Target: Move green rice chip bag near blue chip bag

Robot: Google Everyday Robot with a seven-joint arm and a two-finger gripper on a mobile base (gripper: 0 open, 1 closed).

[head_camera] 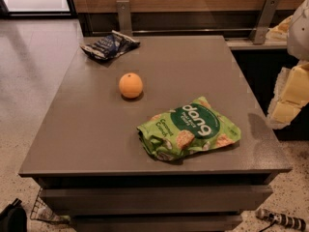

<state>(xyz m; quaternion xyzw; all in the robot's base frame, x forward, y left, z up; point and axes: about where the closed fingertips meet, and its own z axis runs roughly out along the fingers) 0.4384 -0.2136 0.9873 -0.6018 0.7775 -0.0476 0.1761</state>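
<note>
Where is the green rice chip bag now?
The green rice chip bag lies front right on the table in the camera view, nearest the orange; the pincer hangs beyond the right edge.

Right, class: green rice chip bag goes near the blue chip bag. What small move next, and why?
Probably bring the end effector toward the green rice chip bag. It hangs at the view's right edge, beside the table, apart from the bag, which lies near the front, far from the blue chip bag at the far left corner.
</note>
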